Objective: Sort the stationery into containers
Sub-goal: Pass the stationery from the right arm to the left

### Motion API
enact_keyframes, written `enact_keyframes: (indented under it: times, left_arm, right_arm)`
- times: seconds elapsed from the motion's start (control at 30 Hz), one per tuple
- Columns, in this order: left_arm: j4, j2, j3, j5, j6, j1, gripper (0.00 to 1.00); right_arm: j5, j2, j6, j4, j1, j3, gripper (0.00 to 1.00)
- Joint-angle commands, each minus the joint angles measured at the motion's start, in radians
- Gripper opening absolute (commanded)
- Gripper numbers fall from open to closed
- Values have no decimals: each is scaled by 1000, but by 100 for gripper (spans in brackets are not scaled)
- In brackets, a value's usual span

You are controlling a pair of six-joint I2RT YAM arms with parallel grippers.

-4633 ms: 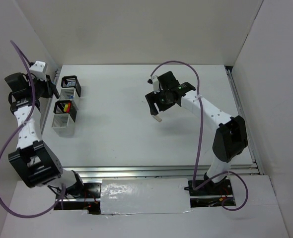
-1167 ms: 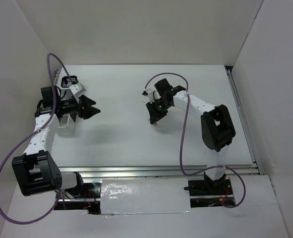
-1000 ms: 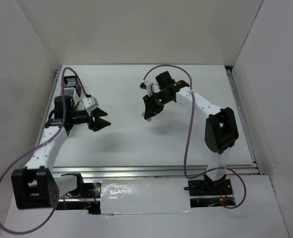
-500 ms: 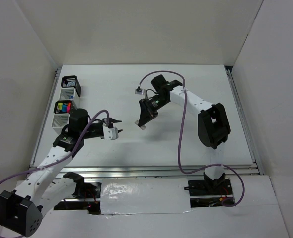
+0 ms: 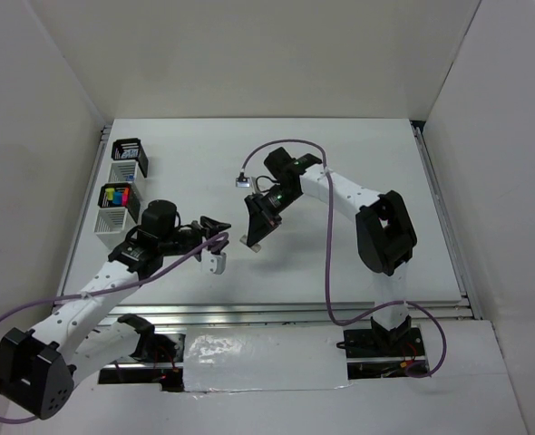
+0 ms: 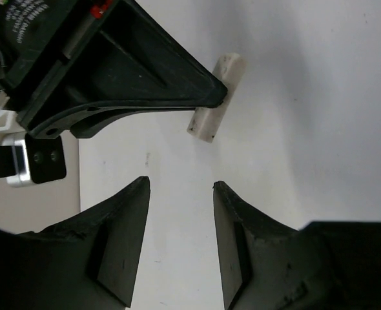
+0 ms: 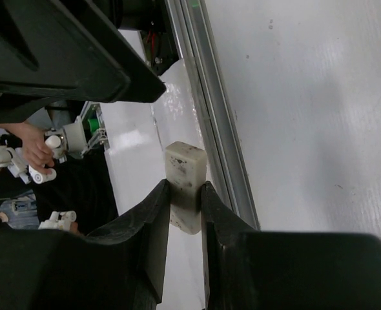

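A small beige eraser (image 7: 185,177) is pinched between the fingers of my right gripper (image 7: 185,187), which is shut on it. From above, the eraser (image 5: 253,242) pokes out of the right gripper (image 5: 257,231) over the middle of the table, a little left of centre. My left gripper (image 5: 220,234) hangs just to its left, open and holding nothing. In the left wrist view the eraser (image 6: 215,97) sits a short way beyond the open left gripper (image 6: 181,184). At the far left stands the row of containers (image 5: 122,181). One black cup holds highlighters (image 5: 115,193) with coloured caps.
The row has a black mesh cup (image 5: 129,148) at the back, a white slatted cup (image 5: 125,169) in front of it and another white one (image 5: 111,222) nearest. A metal rail (image 5: 286,313) runs along the near table edge. White walls enclose the table.
My left arm has swung away from the containers to the table's middle, its jaws widening somewhat. The right arm has carried the eraser left and nearer, so both grippers now almost meet.
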Motion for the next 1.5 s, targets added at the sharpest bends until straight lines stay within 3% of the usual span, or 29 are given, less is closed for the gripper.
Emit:
enact_keyframes:
  times: [0.0,0.57,0.97,1.1,1.2,1.23,1.33,1.47]
  left_arm:
    - [-31,20,44,35,92,-8,56]
    - [-9,65,61,-1,107,-107,57]
    - [23,72,56,-19,92,-153,44]
    - [24,74,56,-21,77,-158,32]
    - [14,63,59,-30,61,-158,20]
    - [14,60,59,-31,51,-158,16]
    - [-11,33,71,-40,-35,-141,4]
    - [-117,-46,61,-19,-109,-91,0]
  right_arm:
    - [-42,-34,-24,-43,10,24,0]
    - [-58,8,-32,-78,30,84,0]
    - [-62,17,-45,-98,44,97,0]
    - [-56,18,-55,-106,47,99,0]
    - [-47,17,-58,-108,48,96,17]
    - [-41,15,-59,-108,47,94,31]
    - [-1,-3,-59,-94,42,78,61]
    - [53,-34,-61,-103,-16,71,74]
